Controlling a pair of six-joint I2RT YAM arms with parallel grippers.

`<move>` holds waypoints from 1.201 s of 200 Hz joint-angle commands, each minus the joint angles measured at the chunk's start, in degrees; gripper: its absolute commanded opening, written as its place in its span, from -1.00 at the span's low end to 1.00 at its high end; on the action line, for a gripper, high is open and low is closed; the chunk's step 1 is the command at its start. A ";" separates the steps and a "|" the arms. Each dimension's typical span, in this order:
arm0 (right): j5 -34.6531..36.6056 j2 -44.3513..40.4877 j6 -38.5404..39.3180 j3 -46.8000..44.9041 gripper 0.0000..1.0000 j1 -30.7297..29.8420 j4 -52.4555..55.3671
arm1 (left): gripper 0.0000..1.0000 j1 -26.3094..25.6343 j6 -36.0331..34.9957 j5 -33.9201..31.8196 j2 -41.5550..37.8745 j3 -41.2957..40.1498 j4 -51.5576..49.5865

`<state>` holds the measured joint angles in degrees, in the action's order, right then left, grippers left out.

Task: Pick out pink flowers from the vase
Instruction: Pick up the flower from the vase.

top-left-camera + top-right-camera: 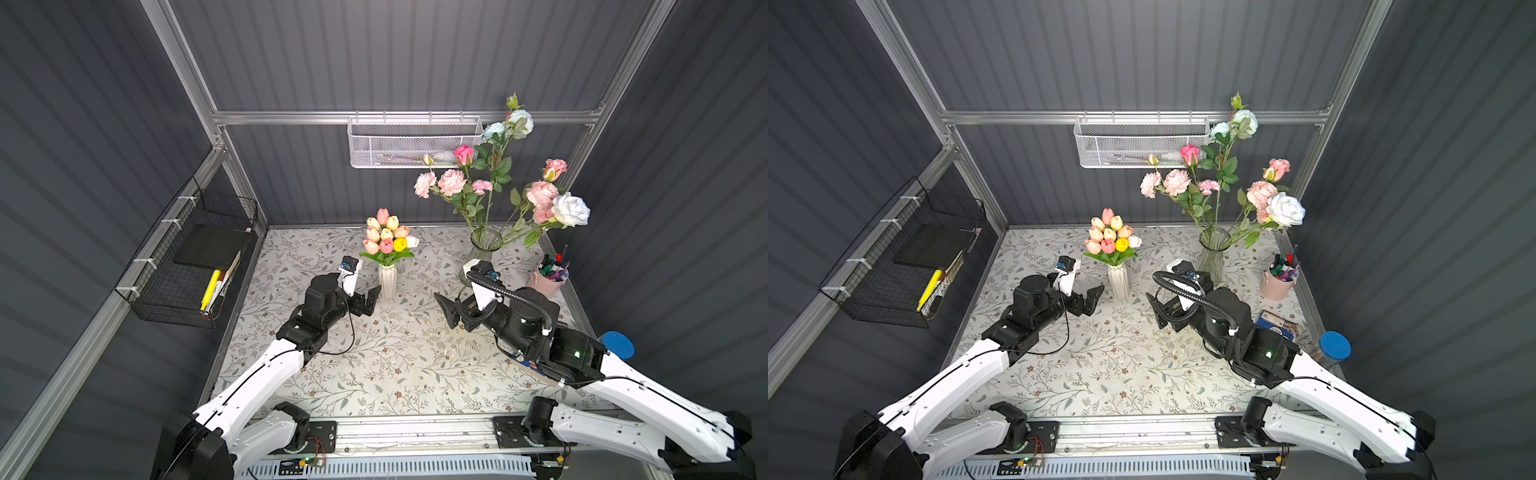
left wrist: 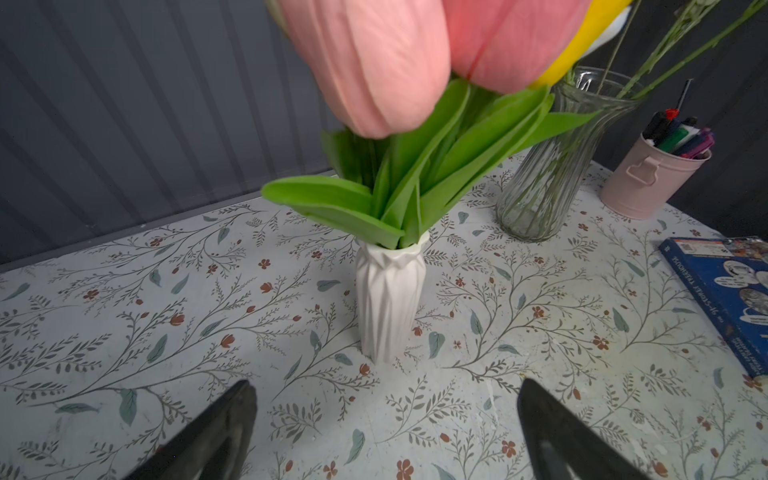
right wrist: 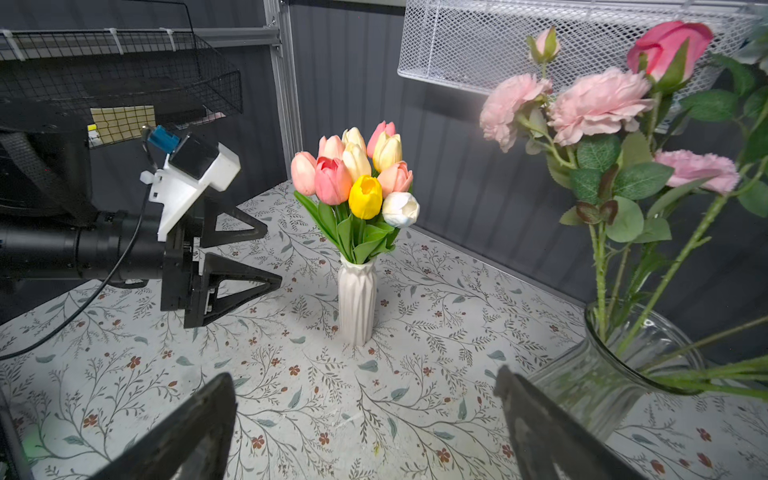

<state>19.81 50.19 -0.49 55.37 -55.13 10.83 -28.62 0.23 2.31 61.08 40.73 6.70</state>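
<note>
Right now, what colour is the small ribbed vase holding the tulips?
White; the vase shows best in the right wrist view.

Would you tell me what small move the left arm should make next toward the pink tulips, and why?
Probably raise the left gripper to the leafy stems just above the rim of the white vase. Its jaws stand open and empty, low beside the vase and apart from it, while the pink tulips sit higher in the bunch.
</note>
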 commanded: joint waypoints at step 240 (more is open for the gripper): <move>-33.03 19.00 11.05 -1.86 0.43 11.14 -31.09 | 0.79 0.15 -4.71 0.11 12.61 -10.93 34.81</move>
<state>-12.75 65.60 7.33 50.26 -42.65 -13.74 -28.62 -4.75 9.10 78.61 29.93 50.94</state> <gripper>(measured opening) 0.737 0.898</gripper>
